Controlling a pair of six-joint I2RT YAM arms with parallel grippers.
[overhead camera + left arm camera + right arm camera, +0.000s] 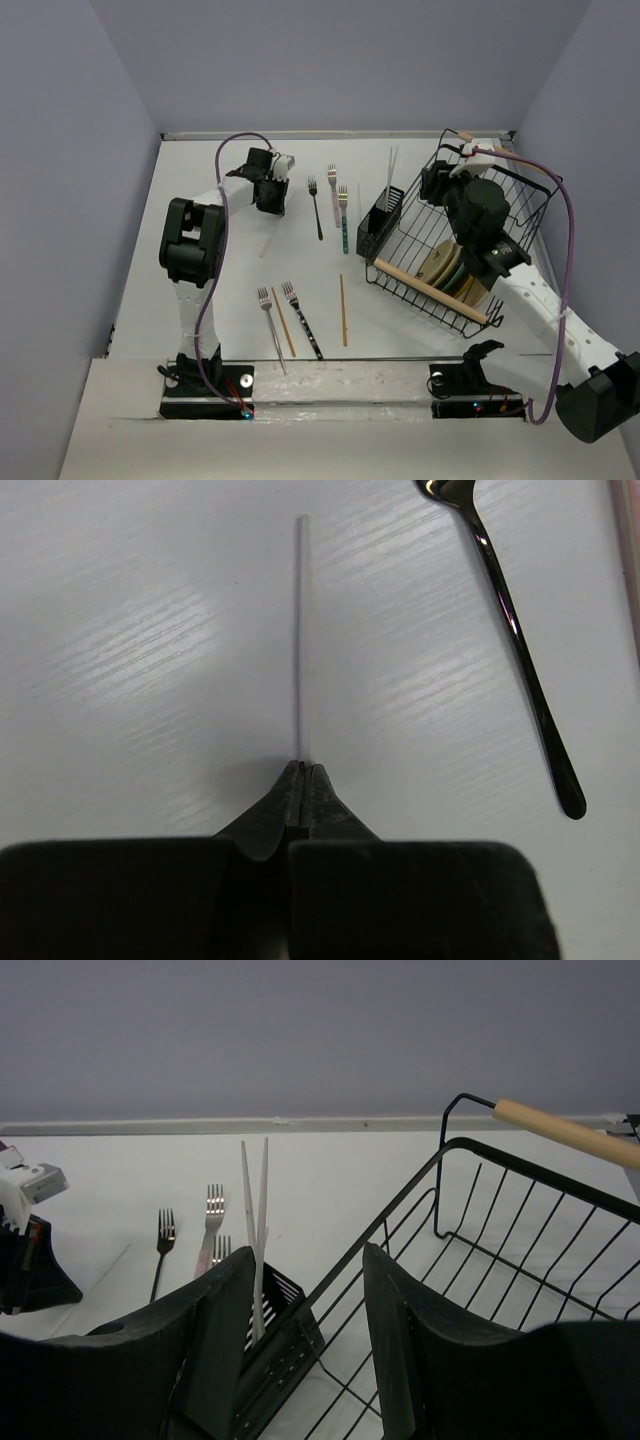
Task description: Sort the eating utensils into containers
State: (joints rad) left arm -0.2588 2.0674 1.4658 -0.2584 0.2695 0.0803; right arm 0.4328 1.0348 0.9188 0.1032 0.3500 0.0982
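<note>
The pale white chopstick (301, 640) looks light, stiff, thin and slick. I judge it could pivot or slip in an end pinch, and a hold nearer its middle would steady it. It seems to lie flat on the worktop (120, 680), long axis running straight ahead of my left claw (303, 772), far tip pointing away. That claw is pinched tight partway along it. A black fork (515, 630) lies off to the claw's right. My right claw (308, 1260) hangs half spread and empty, with the slotted cutlery holder (285, 1330) just below it.

No legible text, no labels, brands, numbers or signs readable
</note>
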